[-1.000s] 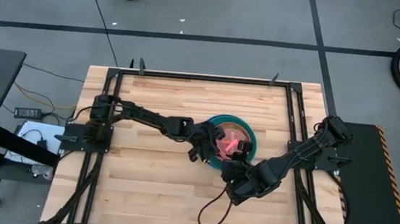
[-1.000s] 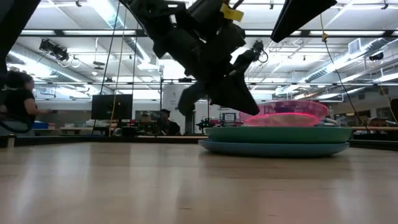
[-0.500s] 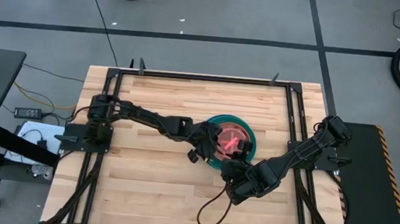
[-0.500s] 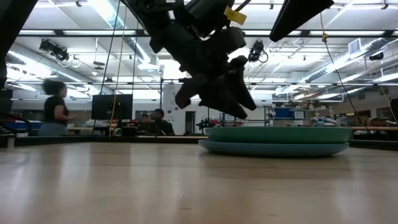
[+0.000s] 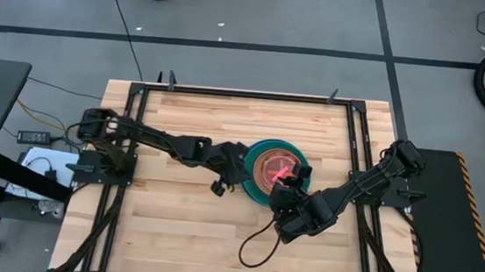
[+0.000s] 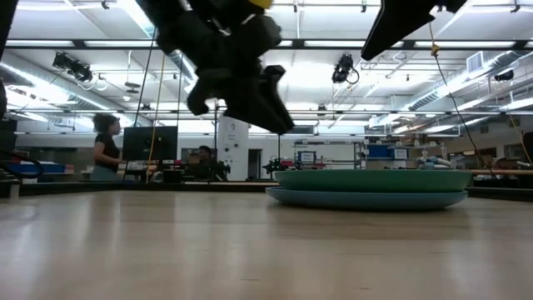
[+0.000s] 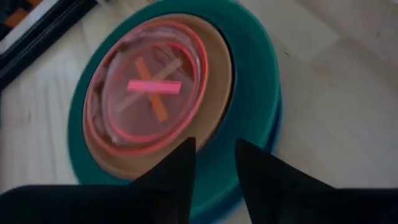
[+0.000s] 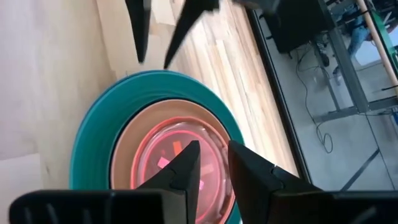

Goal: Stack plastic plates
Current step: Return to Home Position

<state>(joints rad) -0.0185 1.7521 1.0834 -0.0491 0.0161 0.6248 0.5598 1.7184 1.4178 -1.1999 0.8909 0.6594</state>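
The left tool [image 5: 237, 173] hangs just off the edge of the stack of plates [image 5: 276, 170], on the side toward its own arm's base. Its fingers [image 7: 180, 168] stand a little apart with nothing between them, and they point at the stack. In the low view this tool [image 6: 279, 125] is clear of the tabletop [image 6: 166, 250] and not touching the plates.

The right tool [image 5: 289, 186] is over the stack's rim on the opposite side, well above it. Its fingers [image 8: 186, 168] show a narrow gap and hold nothing.

The stack sits between the two tools, near the middle of the tabletop. A see-through pink plate [image 7: 149, 87] lies on top, with the crossed shapes of thin strips showing through it. It rests inside a brownish-orange plate [image 7: 219, 74], which sits on a large teal plate [image 7: 255, 81]. A blue plate [image 6: 366, 198] lies at the bottom, flat on the wood.

Beyond the tabletop, a person [image 6: 107, 148] stands in the room.
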